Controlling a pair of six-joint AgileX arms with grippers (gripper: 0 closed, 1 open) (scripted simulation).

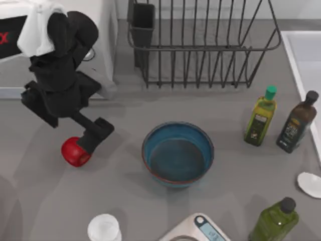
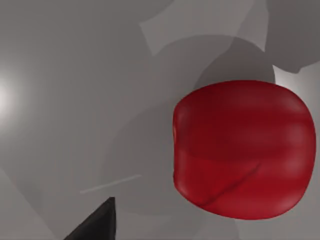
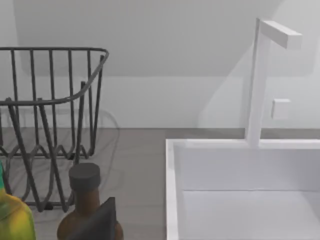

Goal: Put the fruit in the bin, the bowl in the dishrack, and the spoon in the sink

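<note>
Top view: wide round blue bowl (image 1: 178,154) with reddish-brown rim sits upright on the grey table (image 1: 130,105); taken as landmark. Small glossy red fruit (image 1: 75,151) lies on the table well to the left of the bowl. Left gripper (image 1: 89,140) is down at the fruit's upper right edge, one dark finger over it; whether its claw is apart or clamped on the fruit, cannot tell. Large black wire dishrack (image 1: 200,45) stands behind the bowl, its dark rectangular utensil cup (image 1: 142,22) at the rack's left corner. Pale rectangular sink (image 1: 306,60) lies far right of the bowl. Pale oval spoon head (image 1: 310,184) rests on the table right of the bowl, at the picture's edge. Left wrist view: the fruit (image 2: 243,149) sits close on the grey surface, one dark fingertip (image 2: 97,222) apart from it. Right wrist view: the dishrack (image 3: 50,125), the sink (image 3: 240,190) and a brown bottle with dark cap (image 3: 86,205) between them; right claw state cannot tell.
</note>
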